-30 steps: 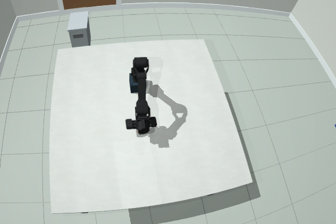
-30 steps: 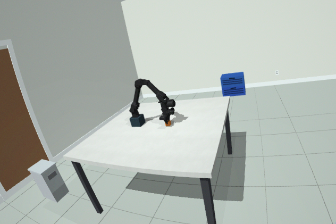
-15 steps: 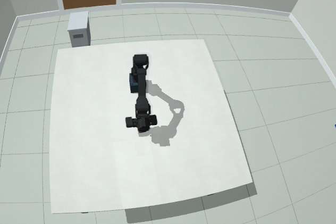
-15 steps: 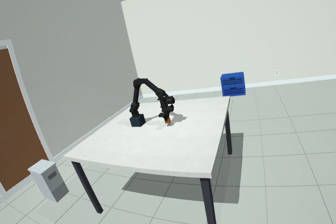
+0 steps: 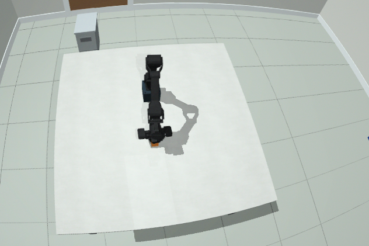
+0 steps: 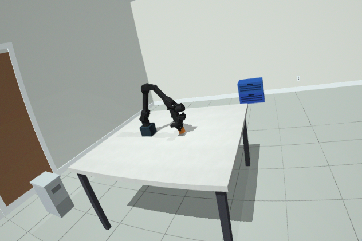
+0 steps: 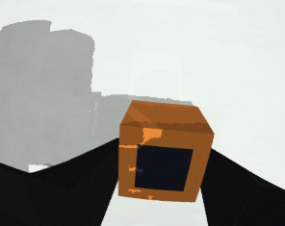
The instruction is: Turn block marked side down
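While the arm is reaching forward over the white table [image 5: 92,135], the gripper [image 7: 166,160] is clamping the orange block [image 7: 166,154] between its two black fingers. Near the table's middle, the block is showing its dark square mark [image 7: 163,168] toward the wrist camera, its shadow [image 7: 45,91] lying on the surface behind it.
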`<state>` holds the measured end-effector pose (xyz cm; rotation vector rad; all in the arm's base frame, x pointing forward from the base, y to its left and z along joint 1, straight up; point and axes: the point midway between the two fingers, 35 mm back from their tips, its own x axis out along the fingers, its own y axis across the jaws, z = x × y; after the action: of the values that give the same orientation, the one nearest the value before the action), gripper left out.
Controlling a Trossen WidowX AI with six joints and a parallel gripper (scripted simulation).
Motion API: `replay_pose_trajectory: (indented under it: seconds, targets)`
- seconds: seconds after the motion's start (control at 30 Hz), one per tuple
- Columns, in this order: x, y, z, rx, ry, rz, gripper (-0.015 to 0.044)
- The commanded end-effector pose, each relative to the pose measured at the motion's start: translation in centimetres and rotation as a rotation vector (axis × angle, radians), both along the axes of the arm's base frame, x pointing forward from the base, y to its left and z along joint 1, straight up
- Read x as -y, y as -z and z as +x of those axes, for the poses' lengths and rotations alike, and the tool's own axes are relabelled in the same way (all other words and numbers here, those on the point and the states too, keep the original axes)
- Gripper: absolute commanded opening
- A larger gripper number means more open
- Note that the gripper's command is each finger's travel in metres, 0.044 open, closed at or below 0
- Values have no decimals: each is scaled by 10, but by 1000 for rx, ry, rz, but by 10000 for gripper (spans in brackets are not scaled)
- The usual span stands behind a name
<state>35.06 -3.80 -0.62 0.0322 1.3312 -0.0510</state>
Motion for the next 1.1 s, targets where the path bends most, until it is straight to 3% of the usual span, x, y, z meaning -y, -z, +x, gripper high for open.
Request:
replay_pose_trajectory:
  seconds: [0.0,0.47,0.7,1.07]
  targets:
    - [-1,1,-1,78,-6,0,0]
    - [-1,-1,-8,301,-10,-14,0]
    - [-1,-1,-8,314,-10,-15,0]
    - [0,21,4,452,-8,-21,0]
